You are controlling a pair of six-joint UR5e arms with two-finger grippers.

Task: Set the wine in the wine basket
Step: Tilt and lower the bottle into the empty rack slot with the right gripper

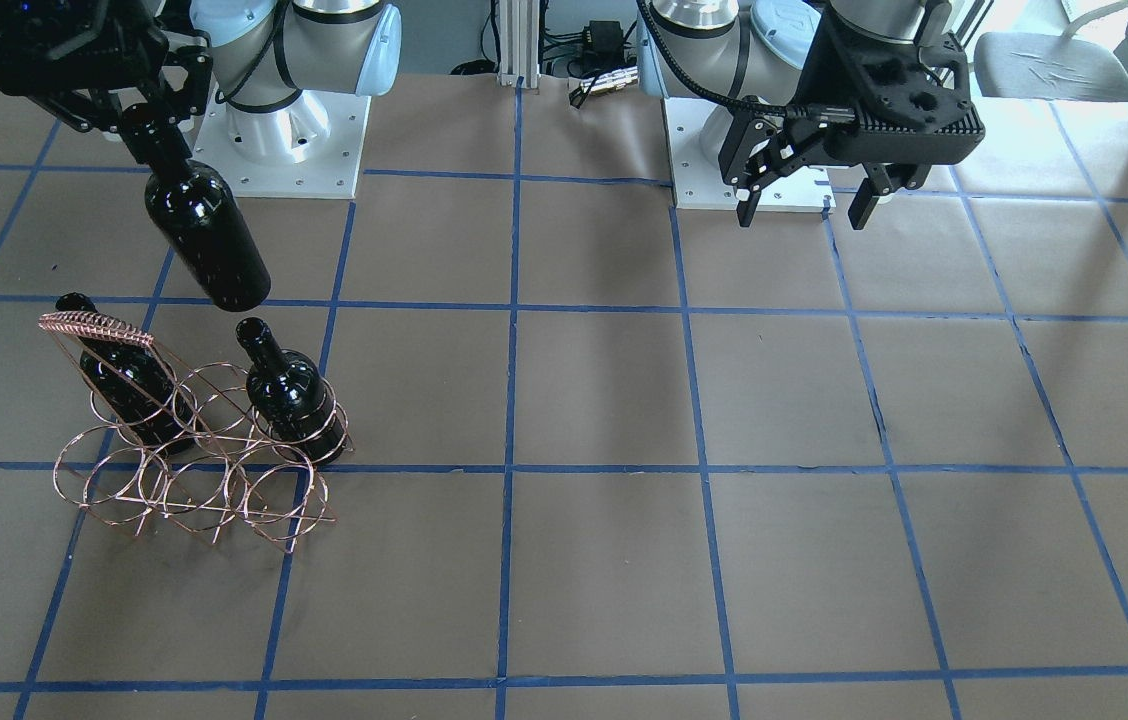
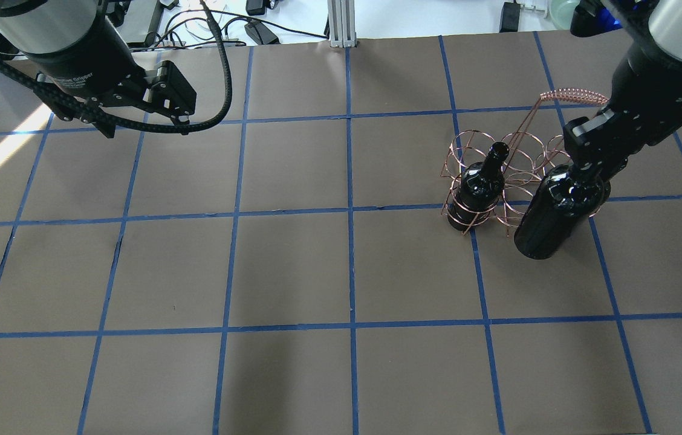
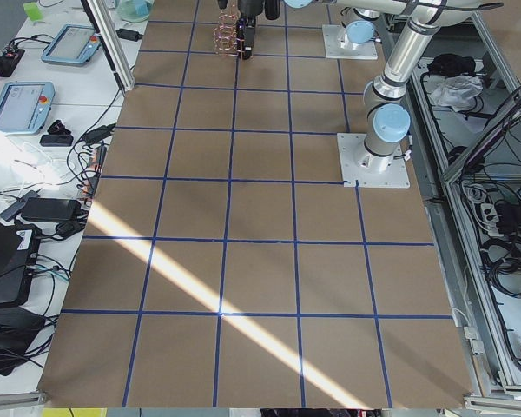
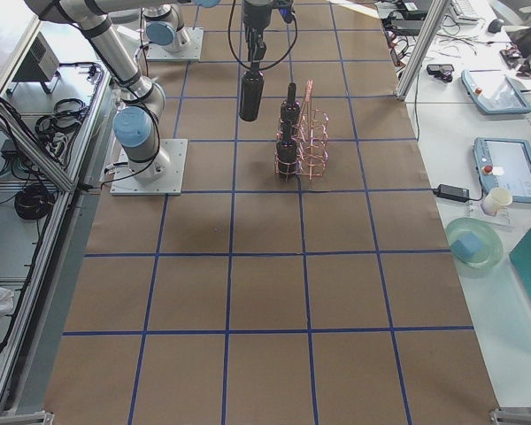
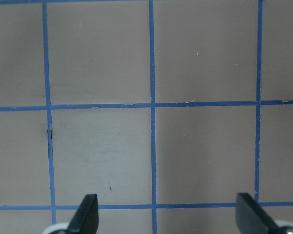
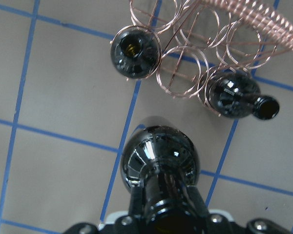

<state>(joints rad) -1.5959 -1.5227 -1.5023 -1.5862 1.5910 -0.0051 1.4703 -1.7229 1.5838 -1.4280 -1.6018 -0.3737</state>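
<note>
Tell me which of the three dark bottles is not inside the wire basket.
The bottle hanging from the right gripper, above the table; the other two stand in the basket.

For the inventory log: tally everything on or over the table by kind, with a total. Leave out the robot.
Wire basket: 1
Wine bottles: 3, namely the held bottle gripped at its neck by the right claw, plus the end bottle and the bottle under the handle, both standing in rings of the basket.
Total: 4
</note>
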